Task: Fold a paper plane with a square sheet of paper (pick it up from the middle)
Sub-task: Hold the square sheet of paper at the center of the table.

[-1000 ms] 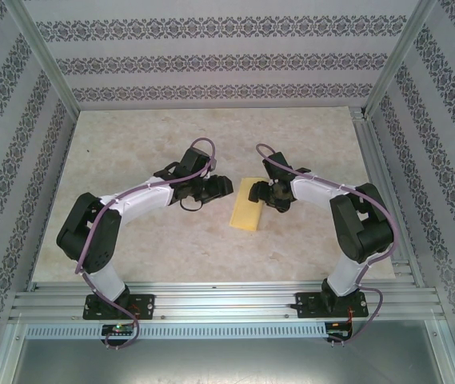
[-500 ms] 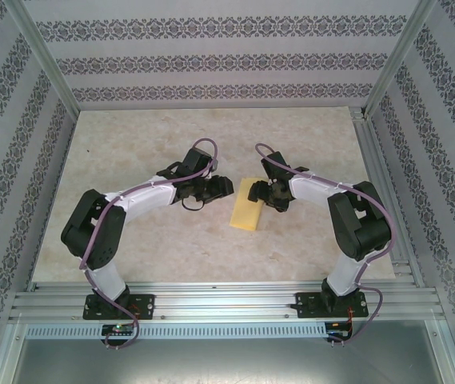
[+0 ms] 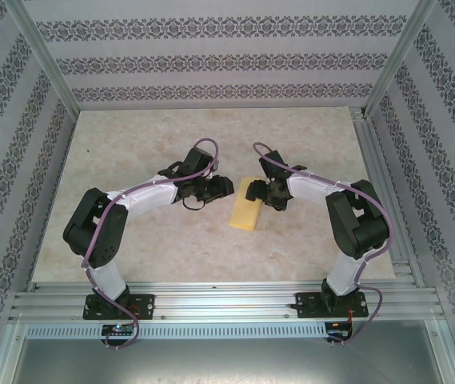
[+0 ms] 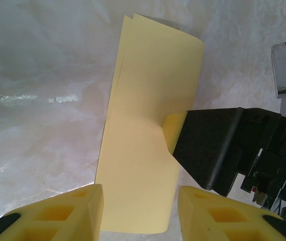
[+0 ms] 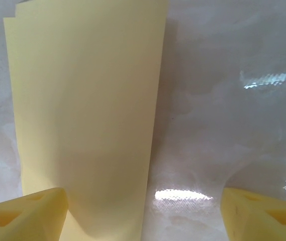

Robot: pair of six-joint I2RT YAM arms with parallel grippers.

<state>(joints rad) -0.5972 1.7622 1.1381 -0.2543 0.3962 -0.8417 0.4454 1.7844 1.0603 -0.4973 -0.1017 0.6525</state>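
The square sheet of paper [image 3: 245, 212] is yellow and lies folded in half as a long strip on the table, its layered edges slightly offset at the far end [image 4: 127, 22]. My left gripper [image 3: 221, 188] hovers just left of the strip, open, with its yellow fingertips [image 4: 62, 213] standing either side of the near end of the paper [image 4: 143, 125]. My right gripper [image 3: 261, 192] is open wide over the strip's far right edge. One of its pads [image 4: 175, 128] rests on the paper [image 5: 87, 115], while the other fingertip [image 5: 263, 216] is over bare table. No paper plane is in view.
The table [image 3: 131, 144] is pale and marbled, with patterned walls round it and an aluminium rail [image 3: 227, 300] along the near edge. There is free table on all sides of the paper.
My right gripper has barely moved over the strip's edge. The left arm has shifted slightly. The paper has stayed in place.
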